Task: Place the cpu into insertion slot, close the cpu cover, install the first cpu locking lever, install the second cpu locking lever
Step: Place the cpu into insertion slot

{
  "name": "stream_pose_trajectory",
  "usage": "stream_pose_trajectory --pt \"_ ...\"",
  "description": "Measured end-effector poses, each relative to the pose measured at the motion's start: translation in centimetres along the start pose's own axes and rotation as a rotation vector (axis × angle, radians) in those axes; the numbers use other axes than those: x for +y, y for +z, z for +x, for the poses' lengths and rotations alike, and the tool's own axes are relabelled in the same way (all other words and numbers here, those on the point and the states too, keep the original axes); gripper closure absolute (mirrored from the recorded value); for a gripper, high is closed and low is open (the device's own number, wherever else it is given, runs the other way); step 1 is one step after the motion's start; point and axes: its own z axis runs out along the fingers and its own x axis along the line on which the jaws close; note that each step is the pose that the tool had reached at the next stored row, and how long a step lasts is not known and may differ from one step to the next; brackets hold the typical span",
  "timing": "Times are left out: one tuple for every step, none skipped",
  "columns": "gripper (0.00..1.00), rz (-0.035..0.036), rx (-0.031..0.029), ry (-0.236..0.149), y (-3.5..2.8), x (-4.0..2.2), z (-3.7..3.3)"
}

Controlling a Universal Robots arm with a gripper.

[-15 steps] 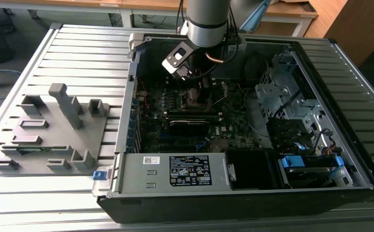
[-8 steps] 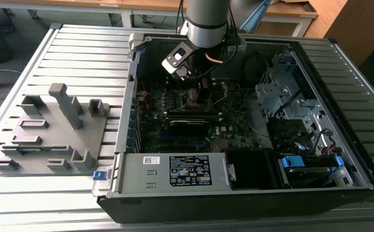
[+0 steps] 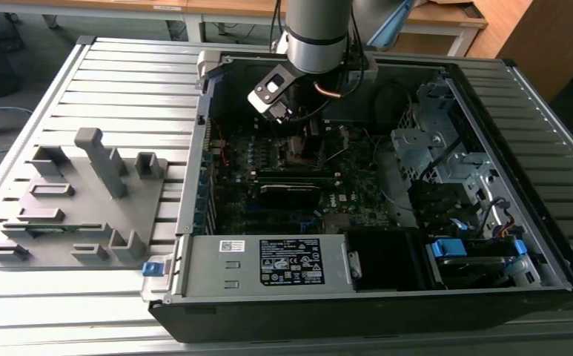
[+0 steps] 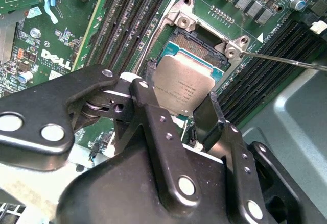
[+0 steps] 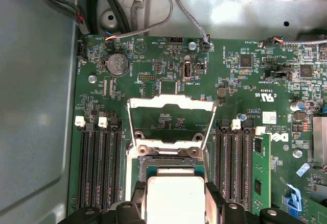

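As seen from the exterior view's left: grey moulded tray (image 3: 162, 206) on slatted table (image 3: 118, 81), then open computer case (image 3: 365, 320), arm (image 3: 318, 37) reaching inside. In the second wrist view, gripper (image 4: 175, 99) part open around the cpu (image 4: 186, 81), gripping two opposite edges, over the insertion slot (image 4: 196, 41) with part of its contact field uncovered. In the first wrist view, cpu cover (image 5: 171, 102) swung up, open.

Slatted table (image 3: 118, 81), computer case (image 3: 365, 317), grey fixture (image 3: 69, 222)

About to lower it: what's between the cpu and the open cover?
In the first wrist view, the uncovered end of the slot lies between the cpu and the open cover; nothing loose sits there.
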Motion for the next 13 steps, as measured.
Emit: stream_pose_trajectory --pt "0.46 0.0 0.0 0.0 0.0 0.0 0.0" --pt "0.46 0.0 0.0 0.0 0.01 0.0 0.0" --pt "0.46 -0.0001 0.0002 0.0 0.03 0.0 0.0" --pt "0.46 -0.0002 0.0003 0.0 0.07 0.0 0.0" --pt "0.46 -0.0001 0.0001 0.0 0.09 0.0 0.0" --pt "0.46 -0.0001 0.0 0.0 0.12 -0.01 0.0" --pt "0.46 -0.0001 0.0001 0.0 0.18 -0.01 0.0" --pt "0.46 0.0 -0.0001 0.0 0.2 -0.01 -0.01" --pt "0.46 0.0001 -0.0001 0.0 0.23 -0.01 -0.01" --pt "0.46 0.0 -0.0001 0.0 0.25 -0.01 0.0" --pt "0.46 0.0 -0.0001 0.0 0.25 -0.01 0.0" --pt "0.46 0.0001 -0.0001 0.0 0.25 -0.01 0.0" --pt "0.46 0.0 0.0 0.0 0.27 -0.01 0.0"
